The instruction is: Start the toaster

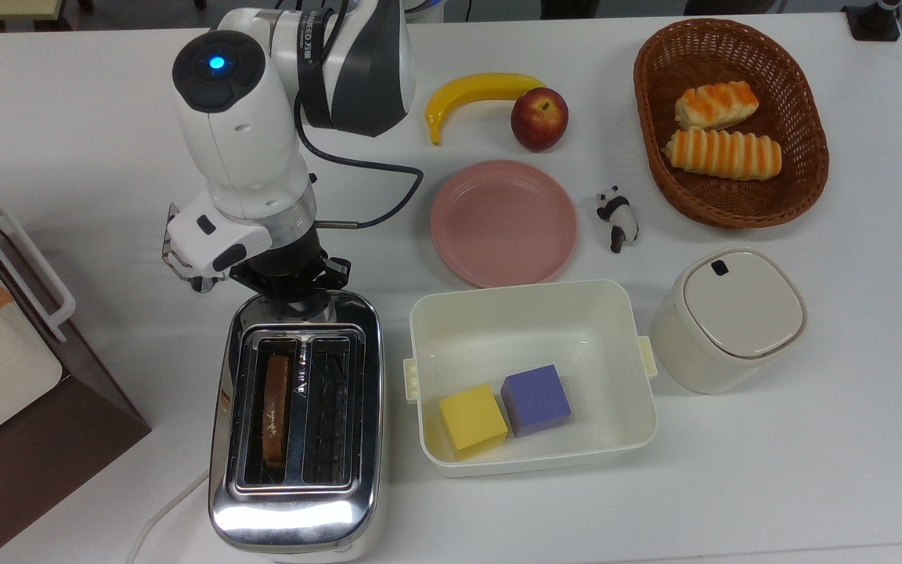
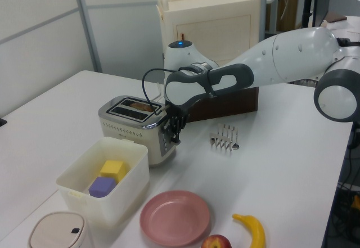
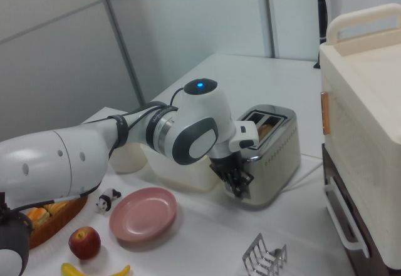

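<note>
Shiny chrome two-slot toaster (image 1: 297, 427) w/ bread slice (image 1: 273, 411) sunk in the top view's left slot, beside white tub (image 1: 531, 313) on white surface (image 1: 811, 439); gripper (image 2: 175, 137) at its lever end, fingers' state: can't tell.
</note>
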{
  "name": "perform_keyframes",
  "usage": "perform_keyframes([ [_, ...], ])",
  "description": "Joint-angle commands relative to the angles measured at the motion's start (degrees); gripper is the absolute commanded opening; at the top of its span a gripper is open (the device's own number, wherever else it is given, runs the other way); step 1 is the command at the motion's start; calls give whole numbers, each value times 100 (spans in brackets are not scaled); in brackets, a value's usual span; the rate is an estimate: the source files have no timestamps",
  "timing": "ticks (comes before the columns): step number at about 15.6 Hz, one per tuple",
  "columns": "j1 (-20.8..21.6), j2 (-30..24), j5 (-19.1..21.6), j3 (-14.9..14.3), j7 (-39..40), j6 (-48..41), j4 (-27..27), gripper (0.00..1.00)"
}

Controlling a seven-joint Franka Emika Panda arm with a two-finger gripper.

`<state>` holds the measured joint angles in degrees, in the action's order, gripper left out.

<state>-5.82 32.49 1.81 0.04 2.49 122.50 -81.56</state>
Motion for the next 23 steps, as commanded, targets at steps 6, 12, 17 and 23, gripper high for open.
perform_keyframes([
  [6,28,161,56,-66,-90,424,-107,0],
  [12,37,-67,4,-83,-64,398,-97,3],
  [17,28,-734,-14,-92,-20,-49,-97,12],
  [23,28,-1368,-23,-101,217,-1420,131,28],
])
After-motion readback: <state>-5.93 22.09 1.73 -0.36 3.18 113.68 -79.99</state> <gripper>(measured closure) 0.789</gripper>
